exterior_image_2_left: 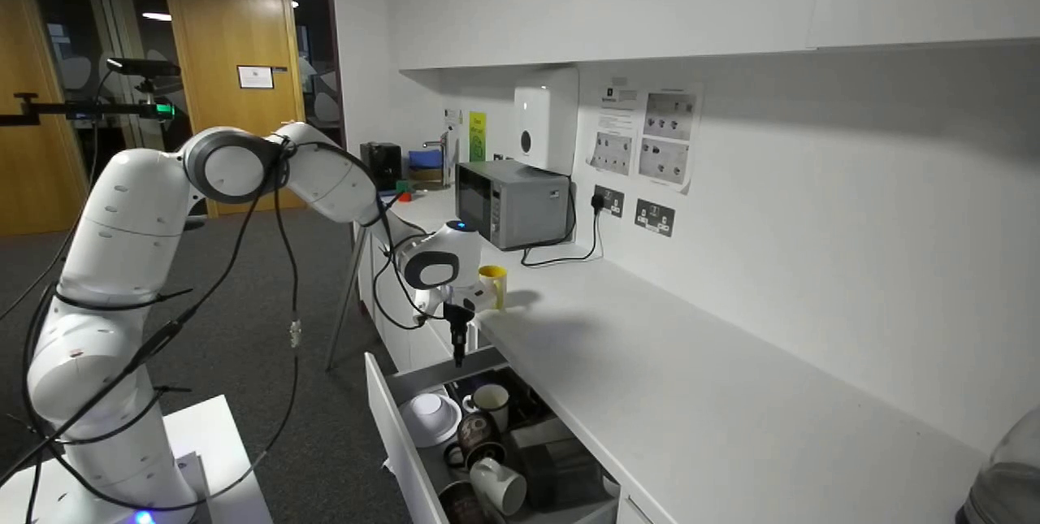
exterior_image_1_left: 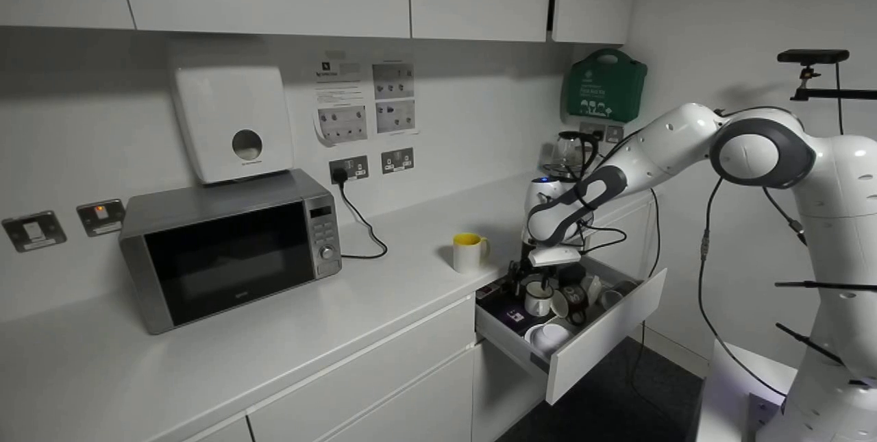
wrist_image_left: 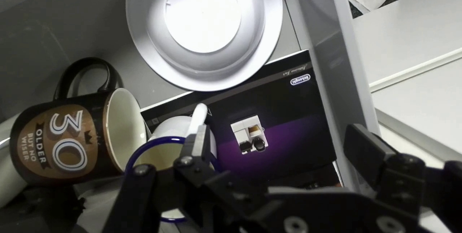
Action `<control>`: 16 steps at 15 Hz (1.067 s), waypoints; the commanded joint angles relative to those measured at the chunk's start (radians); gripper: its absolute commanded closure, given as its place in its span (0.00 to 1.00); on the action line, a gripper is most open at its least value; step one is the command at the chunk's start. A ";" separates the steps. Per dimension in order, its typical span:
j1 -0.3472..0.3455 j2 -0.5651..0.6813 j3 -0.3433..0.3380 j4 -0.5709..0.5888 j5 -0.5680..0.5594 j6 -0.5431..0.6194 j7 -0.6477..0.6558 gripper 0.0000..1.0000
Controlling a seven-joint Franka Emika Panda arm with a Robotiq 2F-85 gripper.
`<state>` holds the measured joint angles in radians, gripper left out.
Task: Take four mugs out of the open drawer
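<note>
1. Step: likely pickup of another mug; yellow-lined mug sits outside open drawer, near it.
2. Gripper over drawer, jaws wide apart, holding nothing.
3. Blue-rimmed mug, black "30" mug inside drawer.
4. Next: probably center on blue-rimmed one, lower, pinch.

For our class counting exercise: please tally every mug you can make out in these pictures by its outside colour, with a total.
White: 3 (yellow-lined white cylindrical mug, blue-rimmed white mug, white cylindrical mug without a coloured rim)
Dark: 2 (black mug with a brown "30" label, dark mug cut off at the bottom edge in an exterior view)
Total: 5; any hidden ones cannot be counted
</note>
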<state>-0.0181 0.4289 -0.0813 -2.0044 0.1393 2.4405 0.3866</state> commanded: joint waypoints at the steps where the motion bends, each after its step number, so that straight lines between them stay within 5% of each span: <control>1: -0.013 -0.034 -0.005 -0.076 -0.015 0.061 -0.088 0.00; 9: -0.033 -0.012 -0.025 -0.057 -0.103 0.143 -0.261 0.00; 16: -0.110 0.022 0.045 -0.028 -0.058 0.211 -0.503 0.00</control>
<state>-0.0748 0.4376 -0.0830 -2.0433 0.0586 2.6164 -0.0109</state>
